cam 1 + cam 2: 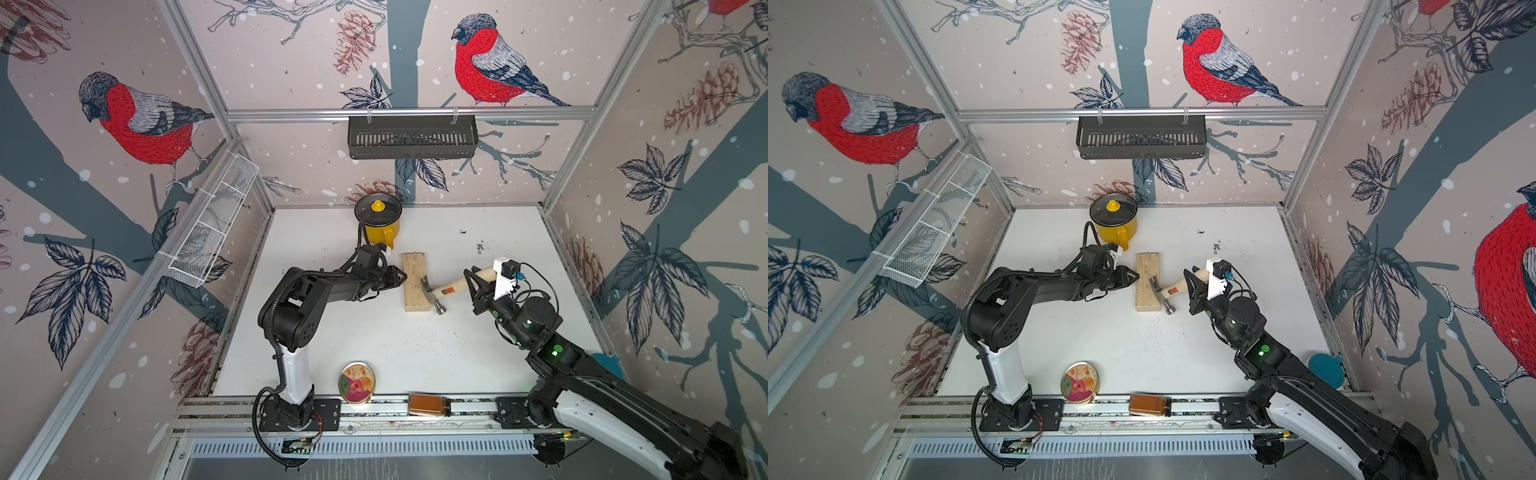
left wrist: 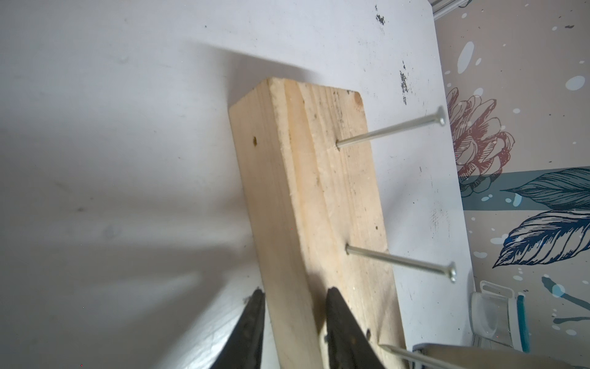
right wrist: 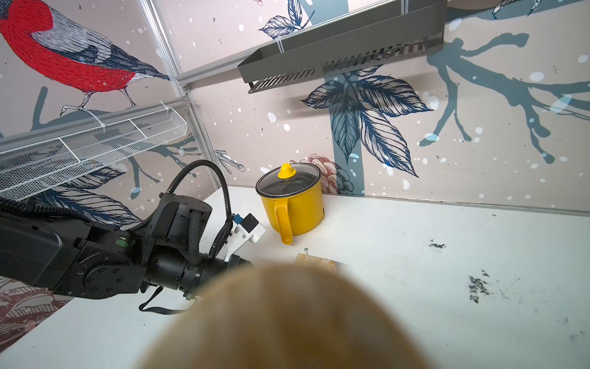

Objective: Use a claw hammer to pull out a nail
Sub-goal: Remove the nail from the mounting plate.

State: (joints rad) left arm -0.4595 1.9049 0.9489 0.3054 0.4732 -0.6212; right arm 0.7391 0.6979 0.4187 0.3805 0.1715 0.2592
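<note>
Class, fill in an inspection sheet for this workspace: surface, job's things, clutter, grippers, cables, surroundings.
Surface: white table, dark specks toward the back.
Job's things: claw hammer head on the wooden block; nails stand out of it.
Clutter: yellow pot, round tin, spice jar.
Grippers: left gripper clamps the block's edge; right gripper shut on the hammer's handle.
Cables: black hose loops at left arm's base.
Surroundings: bird-print walls, dark shelf, white mesh basket.

The white table [image 1: 415,345], scuffed with dark specks, carries a yellow lidded pot [image 1: 380,228] at the back, a wooden block [image 1: 413,266] mid-table and a round tin [image 1: 356,382] at its front edge
</note>
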